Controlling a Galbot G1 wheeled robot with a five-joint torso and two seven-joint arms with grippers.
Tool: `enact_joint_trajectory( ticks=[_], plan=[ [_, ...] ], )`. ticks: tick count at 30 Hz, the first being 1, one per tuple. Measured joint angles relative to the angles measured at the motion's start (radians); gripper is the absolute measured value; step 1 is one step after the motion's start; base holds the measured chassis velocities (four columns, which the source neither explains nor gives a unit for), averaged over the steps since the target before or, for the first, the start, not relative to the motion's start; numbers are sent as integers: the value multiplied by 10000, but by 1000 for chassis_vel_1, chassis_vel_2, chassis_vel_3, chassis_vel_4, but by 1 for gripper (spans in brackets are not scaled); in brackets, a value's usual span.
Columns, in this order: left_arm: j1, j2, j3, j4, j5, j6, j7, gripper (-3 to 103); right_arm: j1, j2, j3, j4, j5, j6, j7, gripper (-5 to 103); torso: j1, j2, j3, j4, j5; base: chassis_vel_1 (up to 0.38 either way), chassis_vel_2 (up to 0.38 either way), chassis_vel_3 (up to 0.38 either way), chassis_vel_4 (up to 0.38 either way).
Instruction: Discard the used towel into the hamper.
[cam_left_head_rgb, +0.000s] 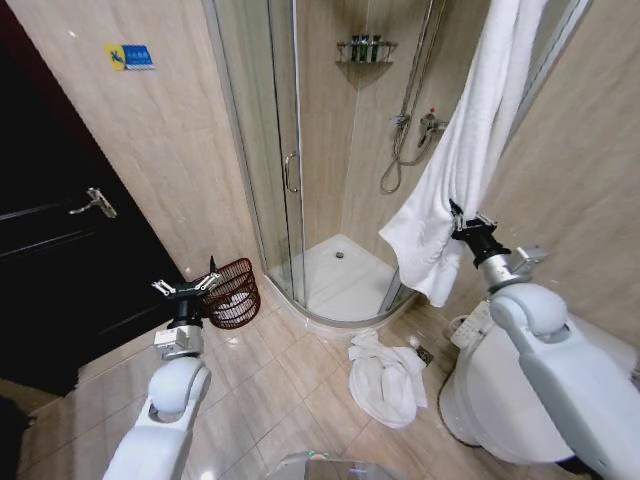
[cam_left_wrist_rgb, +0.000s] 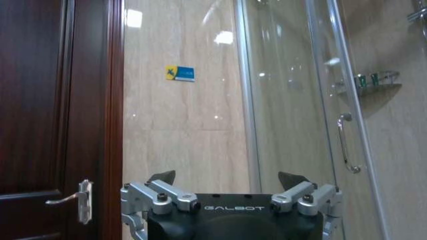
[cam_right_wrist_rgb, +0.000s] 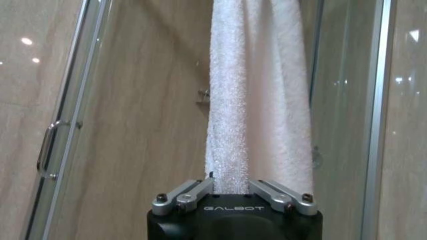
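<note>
Head view: a white towel (cam_left_head_rgb: 462, 150) hangs down the right side of the shower stall (cam_left_head_rgb: 330, 160), its lower end draping near the shower tray. The right gripper (cam_left_head_rgb: 459, 222) is raised and closed on a fold of this towel at mid-height. A second white towel (cam_left_head_rgb: 385, 378) lies crumpled on the tiled floor (cam_left_head_rgb: 270, 390), just outside the shower tray. The hamper (cam_left_head_rgb: 233, 293) stands on the floor by the wall, left of the shower door. The left gripper (cam_left_head_rgb: 187, 287) is held up just in front of the hamper, fingers spread wide, holding nothing.

Left wrist view: the left gripper (cam_left_wrist_rgb: 229, 181) is wide open with nothing between its fingers; it faces the tiled wall between a dark door (cam_left_wrist_rgb: 47, 120) and the shower glass.

Right wrist view: the right gripper (cam_right_wrist_rgb: 230, 186) is narrowed onto the hanging towel (cam_right_wrist_rgb: 257, 90), with the fabric pinched between both fingers.
</note>
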Motion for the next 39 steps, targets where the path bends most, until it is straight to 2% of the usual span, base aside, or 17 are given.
enact_joint_trajectory(
  ticks=[39],
  plan=[
    [-126,2,335,109,64,23,12,100,-2062,1761,210,277,-1462,832,-453,4,0,2,0,0,-2,0,0,0,0]
  ],
)
